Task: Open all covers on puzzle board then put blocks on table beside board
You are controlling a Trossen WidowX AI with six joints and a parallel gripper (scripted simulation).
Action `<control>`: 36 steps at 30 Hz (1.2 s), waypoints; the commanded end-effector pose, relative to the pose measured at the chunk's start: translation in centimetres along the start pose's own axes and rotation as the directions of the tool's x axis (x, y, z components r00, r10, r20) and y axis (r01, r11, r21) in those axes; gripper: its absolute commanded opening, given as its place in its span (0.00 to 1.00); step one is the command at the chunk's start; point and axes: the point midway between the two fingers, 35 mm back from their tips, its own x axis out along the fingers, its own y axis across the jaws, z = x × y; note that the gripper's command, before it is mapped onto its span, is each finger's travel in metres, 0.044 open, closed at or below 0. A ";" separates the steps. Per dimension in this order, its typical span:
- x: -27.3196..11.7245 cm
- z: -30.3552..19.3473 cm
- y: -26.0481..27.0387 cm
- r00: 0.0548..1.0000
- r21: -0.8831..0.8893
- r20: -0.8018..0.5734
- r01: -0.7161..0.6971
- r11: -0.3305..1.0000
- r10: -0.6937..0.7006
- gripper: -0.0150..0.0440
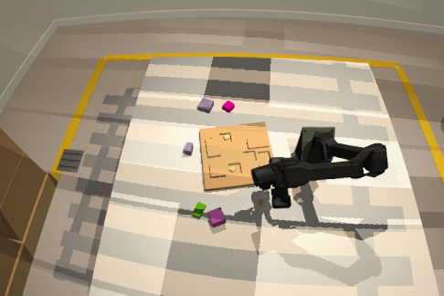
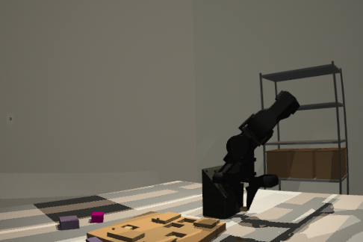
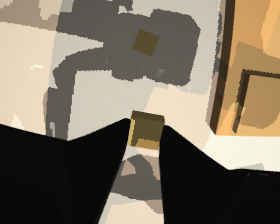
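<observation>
The tan puzzle board (image 1: pixel 237 147) (image 3: pixel 225 117) lies flat. Its raised covers show in the exterior view, one cover (image 2: pixel 127 236) at the left and another (image 2: pixel 206 222) at the right; several wells there are uncovered. One yellow block (image 1: pixel 227 137) (image 2: pixel 128 227) sits in a well near the back edge, another yellow block (image 1: pixel 232 169) in a front well. A third yellow block (image 1: pixel 260 203) (image 3: pixel 146 42) lies on the table off the board. My gripper (image 3: pixel 145 128) is shut on a small yellow block (image 3: pixel 145 135) (image 2: pixel 243 208), above the table beside the board. The arm hides the fingers in the top view.
A mauve block (image 1: pixel 206 105) (image 2: pixel 69 222) and a magenta block (image 1: pixel 228 106) (image 2: pixel 97 217) lie behind the board, and a small lilac block (image 1: pixel 188 149) to its left. A green block (image 1: pixel 198 209) and a purple block (image 1: pixel 216 216) lie in front. The arm's base (image 2: pixel 220 193) stands right of the board.
</observation>
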 end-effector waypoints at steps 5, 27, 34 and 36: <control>1.5 0.0 -0.3 1.000 0.012 -0.010 0.008 1.000 -0.008 0.39; 5.0 -0.2 -0.2 1.000 0.012 -0.008 0.004 1.000 -0.003 0.39; 6.1 -0.4 -0.1 1.000 0.013 -0.008 -0.001 1.000 0.001 0.39; 6.4 -0.4 -0.1 1.000 0.014 -0.008 -0.003 1.000 0.003 0.39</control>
